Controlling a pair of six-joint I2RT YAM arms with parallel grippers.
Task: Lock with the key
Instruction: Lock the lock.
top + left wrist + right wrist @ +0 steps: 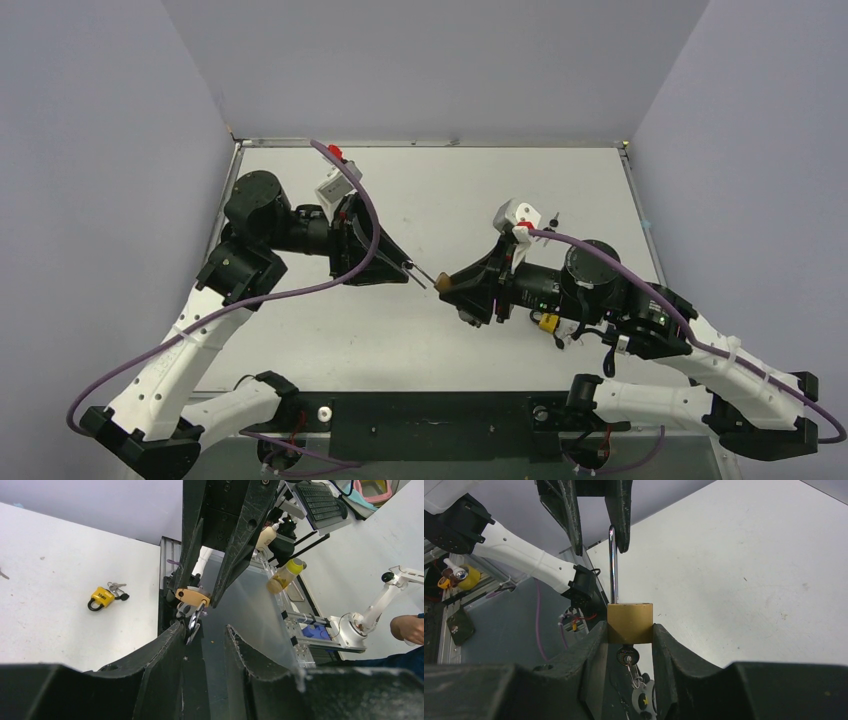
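My right gripper (pixel 629 628) is shut on a brass padlock (pixel 630 620), gripping its body from both sides. The silver shackle (pixel 613 565) stands open and points at my left gripper (pixel 599 550). A key (pixel 628 656) sits in the padlock's underside, with a ring and a white tag hanging from it. In the left wrist view the shackle tip (pixel 195 622) lies against the inner edge of one finger (pixel 167 640) of my left gripper (pixel 202 627), whose jaws stand apart. In the top view the two grippers meet tip to tip at mid-table (pixel 430 278).
A yellow padlock (pixel 101 597) with a bunch of keys lies on the white table (pixel 60 570); in the top view it shows under my right arm (pixel 548 322). Grey walls enclose the table on three sides.
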